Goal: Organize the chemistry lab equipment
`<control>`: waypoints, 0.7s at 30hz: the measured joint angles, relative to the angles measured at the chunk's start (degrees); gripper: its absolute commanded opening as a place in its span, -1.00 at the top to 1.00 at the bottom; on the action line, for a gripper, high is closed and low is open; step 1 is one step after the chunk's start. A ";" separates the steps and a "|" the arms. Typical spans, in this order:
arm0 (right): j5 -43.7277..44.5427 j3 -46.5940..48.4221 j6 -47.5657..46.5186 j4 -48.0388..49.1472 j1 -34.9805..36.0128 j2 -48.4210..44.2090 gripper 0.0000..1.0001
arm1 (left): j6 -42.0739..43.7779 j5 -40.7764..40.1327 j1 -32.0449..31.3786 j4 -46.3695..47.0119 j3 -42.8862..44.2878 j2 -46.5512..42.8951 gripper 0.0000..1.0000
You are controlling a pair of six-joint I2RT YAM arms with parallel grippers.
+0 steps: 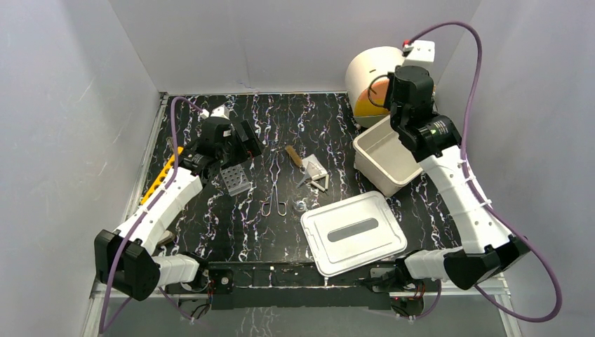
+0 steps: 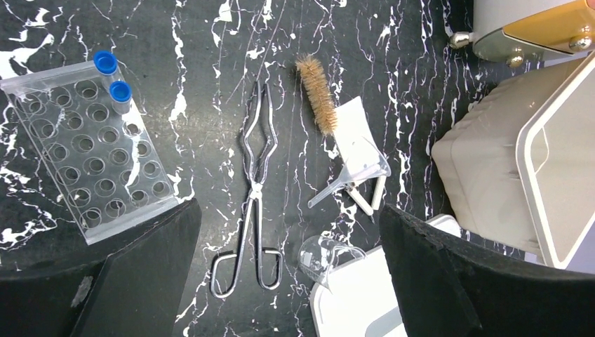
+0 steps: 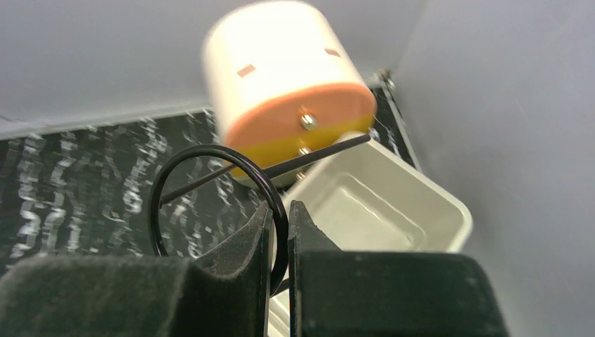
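Note:
My right gripper (image 3: 281, 214) is shut on the black wire loop (image 3: 210, 148), with the thin rim pinched between its pads above the cream bin (image 3: 379, 203). From above, that gripper (image 1: 391, 98) hangs over the bin (image 1: 384, 156) at the back right. My left gripper (image 2: 289, 214) is open and empty, high over the metal tongs (image 2: 254, 182). Beside the tongs lie a bristle brush (image 2: 316, 104), a clear funnel (image 2: 358, 151), a white triangle (image 2: 372, 196) and a small beaker (image 2: 330, 256). The clear tube rack (image 2: 91, 161) holds two blue-capped tubes (image 2: 107, 62).
The bin's white lid (image 1: 353, 233) lies flat at the front right, with the beaker touching its corner. A cream and orange cylinder (image 1: 375, 81) lies at the back right, behind the bin. A yellow strip (image 1: 163, 175) runs along the left edge.

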 measured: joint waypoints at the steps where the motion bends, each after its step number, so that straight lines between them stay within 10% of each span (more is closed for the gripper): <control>1: 0.09 -1.84 0.26 -0.15 -1.09 -0.63 1.00 | -0.09 0.33 0.00 0.09 0.00 0.17 -0.97; 21: -21.81 -22.99 13.62 3.58 -24.81 3.85 1.00 | -1.33 2.36 0.00 0.72 -0.15 0.39 -0.97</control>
